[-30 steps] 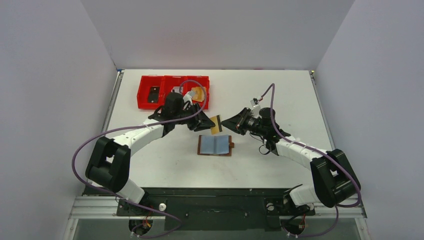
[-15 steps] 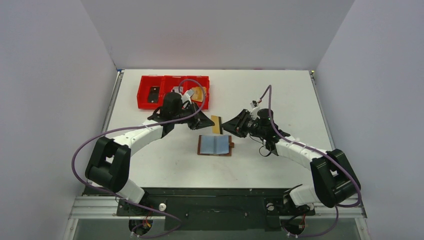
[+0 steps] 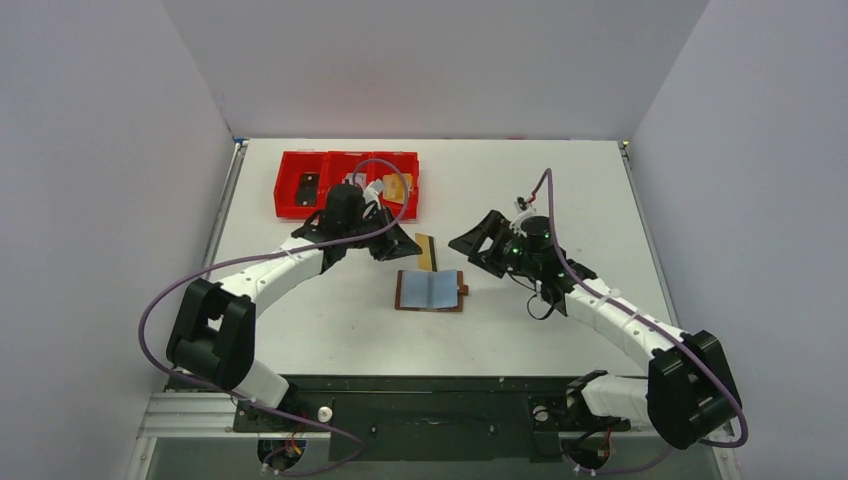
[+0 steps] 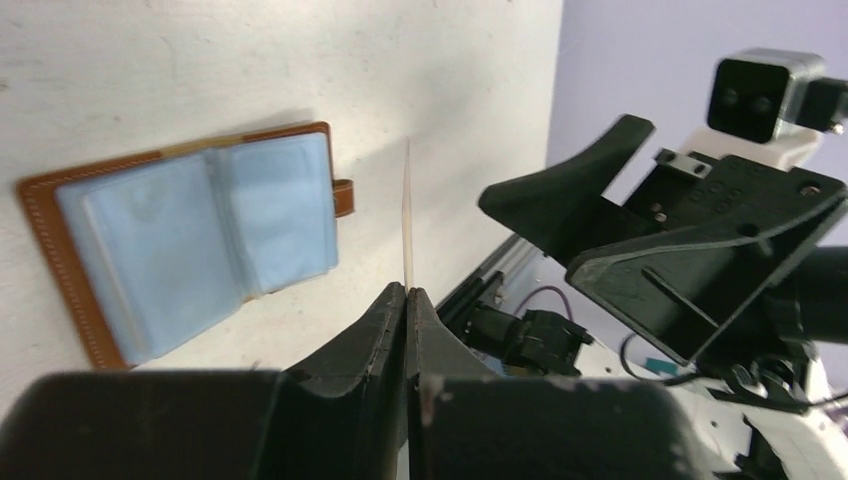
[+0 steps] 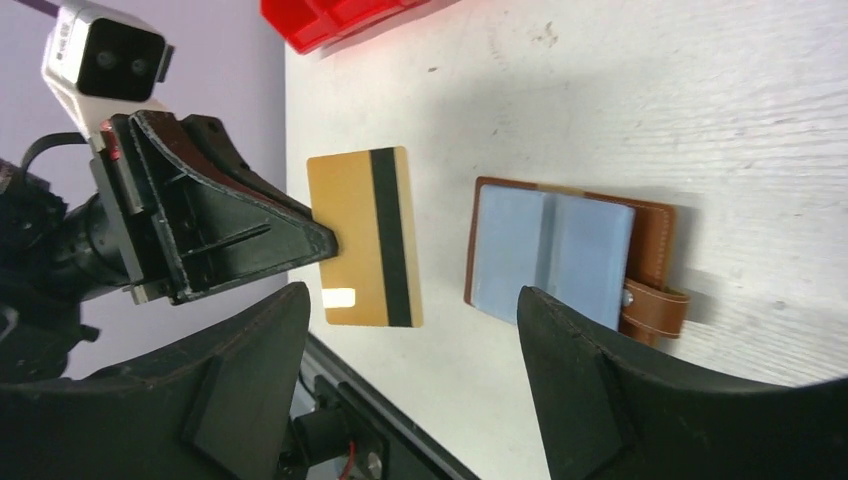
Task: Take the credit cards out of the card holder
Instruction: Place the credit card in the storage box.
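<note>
An orange credit card (image 3: 427,251) with a dark stripe hangs above the table, just beyond the card holder. My left gripper (image 3: 412,247) is shut on the card's left edge; the left wrist view shows the card (image 4: 407,215) edge-on between closed fingertips (image 4: 396,300). The brown card holder (image 3: 430,290) lies open and flat, grey-blue pockets up, strap tab to the right. My right gripper (image 3: 472,240) stands open to the right of the card, touching nothing. The right wrist view shows the card (image 5: 350,230) and the holder (image 5: 555,250) beyond its spread fingers.
A red three-compartment tray (image 3: 290,208) stands at the back left, with a dark card (image 3: 309,186) in its left compartment and an orange one (image 3: 397,186) in its right. The tray's corner (image 5: 340,15) shows in the right wrist view. Grey walls enclose the table.
My left gripper has shut on the orange card. My right gripper has opened, let go of the card and drawn back to the right.
</note>
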Motion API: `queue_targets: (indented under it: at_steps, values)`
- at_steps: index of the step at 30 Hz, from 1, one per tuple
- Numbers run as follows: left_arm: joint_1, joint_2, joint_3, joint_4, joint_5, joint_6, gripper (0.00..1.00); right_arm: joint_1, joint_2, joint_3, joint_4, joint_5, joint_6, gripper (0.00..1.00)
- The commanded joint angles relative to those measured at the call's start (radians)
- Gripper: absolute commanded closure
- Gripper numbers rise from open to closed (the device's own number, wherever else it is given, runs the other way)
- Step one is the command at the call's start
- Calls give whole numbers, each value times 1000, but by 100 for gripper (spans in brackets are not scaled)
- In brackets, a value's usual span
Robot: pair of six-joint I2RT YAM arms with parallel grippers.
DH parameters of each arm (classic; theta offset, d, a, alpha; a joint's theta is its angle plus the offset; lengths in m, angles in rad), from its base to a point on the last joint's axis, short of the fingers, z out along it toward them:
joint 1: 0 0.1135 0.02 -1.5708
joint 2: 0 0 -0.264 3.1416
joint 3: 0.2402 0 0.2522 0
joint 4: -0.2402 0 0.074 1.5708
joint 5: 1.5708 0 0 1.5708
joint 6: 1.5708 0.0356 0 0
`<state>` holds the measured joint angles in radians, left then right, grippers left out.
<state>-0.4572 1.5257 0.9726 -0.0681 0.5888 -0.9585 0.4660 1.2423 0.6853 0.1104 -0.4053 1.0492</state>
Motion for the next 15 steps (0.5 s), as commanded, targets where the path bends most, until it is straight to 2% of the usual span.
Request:
queue_targets:
  at_steps: [1, 10, 15]
  values:
    - [-2, -36, 132, -176, -164, 130, 100, -3, -69, 39, -102, 136, -79, 28]
    - [5, 105, 420, -399, -506, 288, 100, -9, -103, 54, -219, 194, -135, 27]
    - [26, 258, 574, -452, -577, 335, 100, -9, -154, 40, -250, 223, -149, 27]
